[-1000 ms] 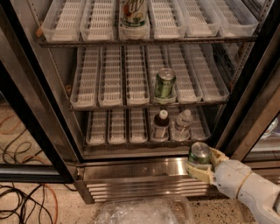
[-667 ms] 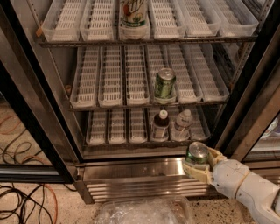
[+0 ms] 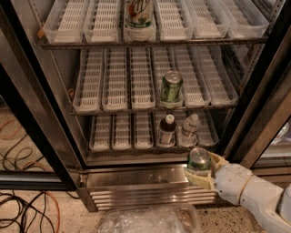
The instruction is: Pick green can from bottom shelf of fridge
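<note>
The fridge (image 3: 132,178) stands open in front of me. My gripper (image 3: 203,167) is at the lower right, just outside the fridge and in front of its steel sill. It is shut on the green can (image 3: 198,159), a small dark green can with a silver top, held upright below the front edge of the bottom shelf (image 3: 122,133). My white arm (image 3: 254,193) comes in from the lower right corner. On the bottom shelf stand a dark bottle (image 3: 167,130) and a clear plastic bottle (image 3: 188,130).
A paler green can (image 3: 171,87) stands on the middle rack and a white-labelled can (image 3: 138,13) on the top rack. The black-edged door frames (image 3: 32,123) flank the opening. Cables (image 3: 20,211) lie on the floor at left. Crumpled clear plastic (image 3: 150,220) lies below the louvred base.
My gripper has moved a little to the left with the green can in it, still in front of the fridge's sill. Nothing on the racks has moved.
</note>
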Tool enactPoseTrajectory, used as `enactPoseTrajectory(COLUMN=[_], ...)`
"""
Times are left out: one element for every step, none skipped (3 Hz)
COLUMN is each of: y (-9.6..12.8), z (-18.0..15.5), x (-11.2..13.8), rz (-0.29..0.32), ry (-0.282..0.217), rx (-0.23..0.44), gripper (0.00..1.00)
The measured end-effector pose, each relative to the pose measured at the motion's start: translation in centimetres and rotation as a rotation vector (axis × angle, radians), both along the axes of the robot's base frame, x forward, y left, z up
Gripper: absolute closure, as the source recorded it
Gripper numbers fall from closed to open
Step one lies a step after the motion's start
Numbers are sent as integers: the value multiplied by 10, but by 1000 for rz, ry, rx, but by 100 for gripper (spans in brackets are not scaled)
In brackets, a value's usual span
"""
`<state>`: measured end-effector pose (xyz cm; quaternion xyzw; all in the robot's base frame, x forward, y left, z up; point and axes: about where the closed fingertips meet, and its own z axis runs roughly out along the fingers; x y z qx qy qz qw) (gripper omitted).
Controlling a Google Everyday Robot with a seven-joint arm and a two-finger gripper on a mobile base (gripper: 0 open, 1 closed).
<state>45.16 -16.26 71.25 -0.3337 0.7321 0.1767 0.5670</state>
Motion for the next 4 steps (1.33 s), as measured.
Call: enactPoseTrajectory(y=[32, 65, 85, 89], z=[3, 15, 35, 60], x=[-6, -19, -33, -42], rz=[107, 223, 309, 354], ry=[16, 6, -21, -57], rx=[-28, -45, -48, -33], gripper=[100, 100, 100, 100])
